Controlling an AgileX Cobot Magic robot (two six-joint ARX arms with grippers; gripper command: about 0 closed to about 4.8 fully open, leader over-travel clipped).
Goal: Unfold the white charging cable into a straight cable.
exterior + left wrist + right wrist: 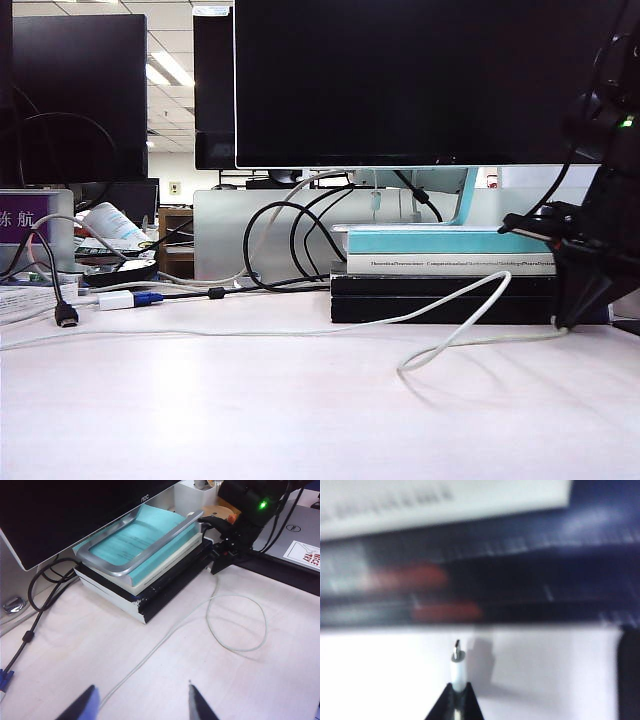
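The right gripper (454, 700), low on the desk (300, 420) beside the stacked books (440, 285), has its fingers pinched on one plug of the white charging cable (440, 350), metal tip jutting out. The cord runs from there through a loose loop (237, 625) and off across the desk. The left gripper (142, 702) hovers above it, fingers spread and empty. The risk, as judged here: the grip sits on the small glossy plug alone, so a firm pull could slip it free, or tighten the loop into a kink
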